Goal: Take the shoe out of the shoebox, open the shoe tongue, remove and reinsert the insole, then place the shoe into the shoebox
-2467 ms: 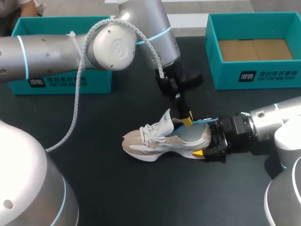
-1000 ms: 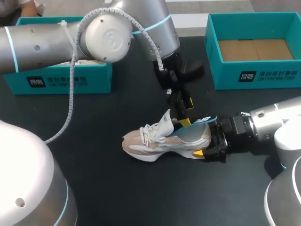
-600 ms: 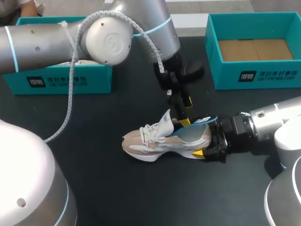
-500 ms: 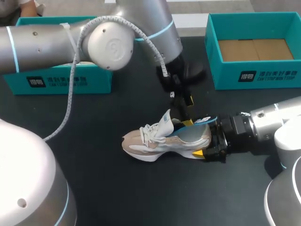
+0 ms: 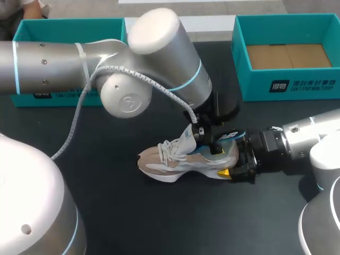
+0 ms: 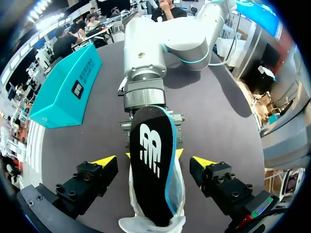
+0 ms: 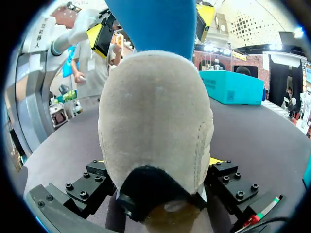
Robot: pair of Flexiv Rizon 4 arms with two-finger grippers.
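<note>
Shoe (image 5: 183,159): stands on its sole in the middle of the dark tabletop (image 5: 133,212), toe toward my left side and heel toward my right arm, outside both boxes.
Tongue (image 5: 187,134): white, lifted up above the laces.
Insole (image 6: 151,165): partly out of the shoe, with its heel end rising over the heel collar. The top face is black with a blue edge. From the right wrist, the insole (image 7: 150,22) shows a blue underside above the heel.
Left fingers (image 6: 97,172): spread wide, one on each side of the insole with a clear gap on both sides, gripping nothing. In the head view the left fingers (image 5: 214,149) hang right over the shoe's opening.
Right fingers (image 7: 92,187): pressed against the two sides of the shoe's heel (image 7: 155,121), holding it low by the tabletop. In the head view the right fingers (image 5: 224,172) show one yellow tip beside the sole.
Left arm (image 5: 154,79): comes in from the left and reaches past the middle.
Left shoebox (image 5: 64,24): teal, at the far left of the tabletop, largely hidden behind the left arm; I cannot tell what is inside.
Right shoebox (image 5: 287,85): teal, at the far right, open with a brown cardboard floor showing, well apart from the shoe.
</note>
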